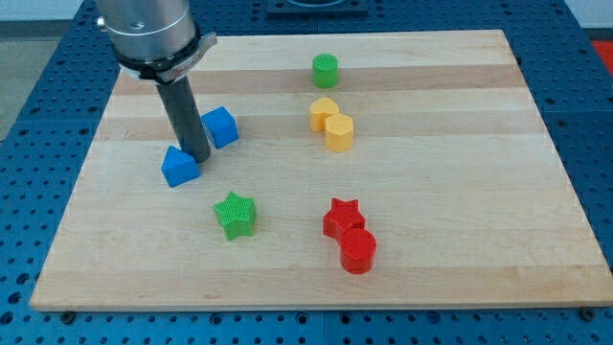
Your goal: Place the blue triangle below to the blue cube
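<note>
The blue triangle (179, 167) lies on the wooden board (460, 201) at the view's left. The blue cube (220, 126) sits up and to the right of it, a short gap away. My tip (198, 156) stands between the two, touching the triangle's upper right side and just below-left of the cube. The rod (185, 115) rises from there to the arm's grey flange (148, 29) at the view's top left.
A green star (235, 214) lies below the triangle. A red star (342, 218) and red cylinder (358, 251) sit at lower centre. Two yellow blocks (331, 122) touch near the top centre, with a green cylinder (325, 70) above them.
</note>
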Controlling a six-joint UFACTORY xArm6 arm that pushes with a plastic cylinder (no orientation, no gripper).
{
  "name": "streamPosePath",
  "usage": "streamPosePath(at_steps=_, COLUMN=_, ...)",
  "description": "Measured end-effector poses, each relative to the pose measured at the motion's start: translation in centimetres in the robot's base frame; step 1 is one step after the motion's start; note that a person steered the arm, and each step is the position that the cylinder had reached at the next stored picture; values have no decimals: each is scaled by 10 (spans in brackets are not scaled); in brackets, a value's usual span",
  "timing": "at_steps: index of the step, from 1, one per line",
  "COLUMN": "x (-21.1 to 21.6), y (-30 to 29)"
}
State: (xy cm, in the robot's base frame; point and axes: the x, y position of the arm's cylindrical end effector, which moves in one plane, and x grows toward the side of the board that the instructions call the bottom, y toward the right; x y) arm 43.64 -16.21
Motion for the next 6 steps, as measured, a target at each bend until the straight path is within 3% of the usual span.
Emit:
streamPosePath(at_steps=2, x=-16, y=-19)
streamPosePath(at_steps=3, x=-18, y=-66)
streamPosePath(at_steps=4, x=28, y=-89)
streamPosePath(at_steps=6, x=26, y=-20)
